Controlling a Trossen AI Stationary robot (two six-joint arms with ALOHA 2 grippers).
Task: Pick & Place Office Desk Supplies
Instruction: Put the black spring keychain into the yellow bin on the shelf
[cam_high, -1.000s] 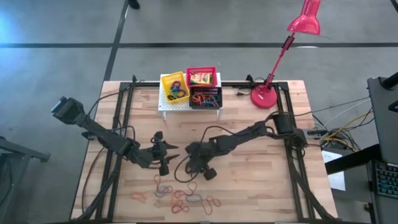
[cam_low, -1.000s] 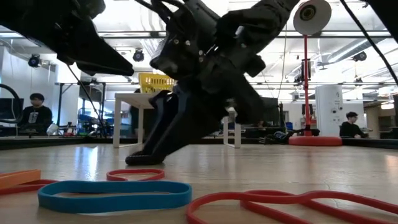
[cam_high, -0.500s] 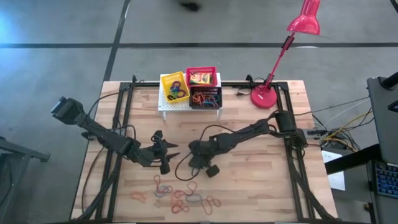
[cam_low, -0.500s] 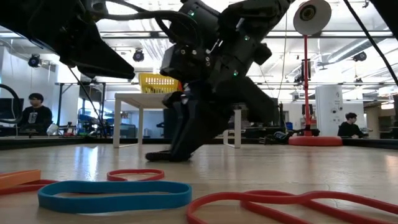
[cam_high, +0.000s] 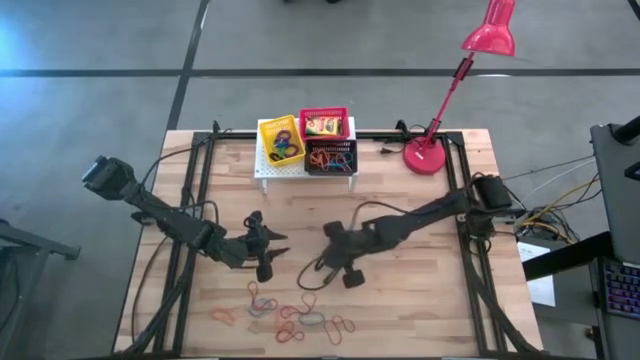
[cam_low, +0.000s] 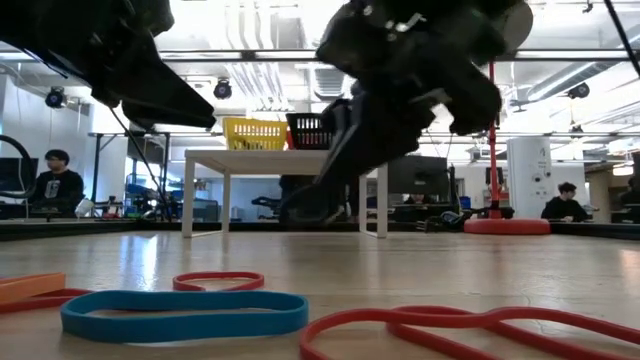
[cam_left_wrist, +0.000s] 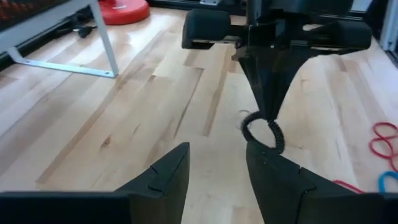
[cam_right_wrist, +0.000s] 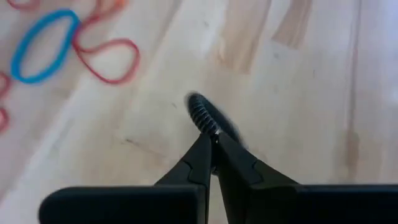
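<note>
High view, right gripper (cam_high: 328, 232): mid-table, fingers pinched together.
High view, left gripper (cam_high: 268, 238): just beside it toward the left edge, jaws apart, nothing between them.
High view, loops (cam_high: 290, 313): scattered cluster near the front edge, red, orange and blue.
High view, baskets (cam_high: 305, 141): on a white stand (cam_high: 262, 172) at the back edge, lamp (cam_high: 440, 100) beside them.
Low view, blue loop (cam_low: 184, 313): flat on the table (cam_low: 420, 270), red loops (cam_low: 470, 328) beside it.
Low view, room: seated people behind the table.
Left wrist view, black loop (cam_left_wrist: 262, 132): hangs pinched from the right gripper's tips, over bare wood.
Left wrist view, own fingers (cam_left_wrist: 163, 175): apart, empty.
Right wrist view, black loop (cam_right_wrist: 202, 116): clamped at the closed fingertips (cam_right_wrist: 203, 154), above the table; blue loop (cam_right_wrist: 42, 44) and red loops (cam_right_wrist: 109, 60) well apart from it.
</note>
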